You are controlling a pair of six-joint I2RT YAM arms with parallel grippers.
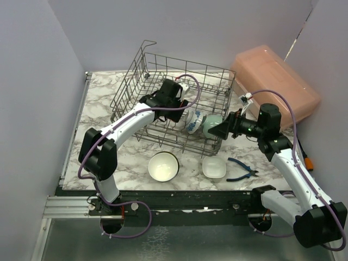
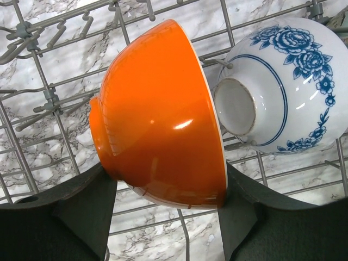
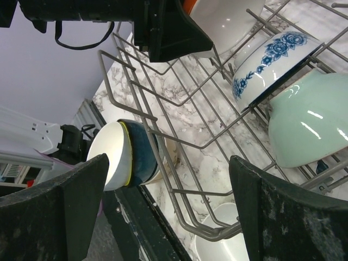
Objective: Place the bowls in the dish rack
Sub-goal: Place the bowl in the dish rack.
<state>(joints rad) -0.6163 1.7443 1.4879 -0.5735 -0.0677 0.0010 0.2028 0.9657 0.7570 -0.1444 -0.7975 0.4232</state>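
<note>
The grey wire dish rack [image 1: 136, 76] stands at the table's back middle. My left gripper [image 2: 168, 202] is inside it, shut on an orange bowl [image 2: 157, 114] held on its side above the rack floor. Right beside it a blue-patterned white bowl [image 2: 288, 87] stands on edge, then a mint green bowl [image 1: 213, 124]. My right gripper [image 1: 220, 129] is open and empty at the rack's right front corner, next to the mint bowl [image 3: 310, 119]. A stack of bowls [image 1: 163, 166], dark teal outside with a white inside, and a white bowl [image 1: 213, 167] sit on the table in front of the rack.
A pink translucent box [image 1: 274, 87] leans at the back right. Blue-handled pliers [image 1: 242, 168] lie right of the white bowl. Grey walls close in left, back and right. The rack's raised corner loop [image 1: 148, 44] stands at its far left.
</note>
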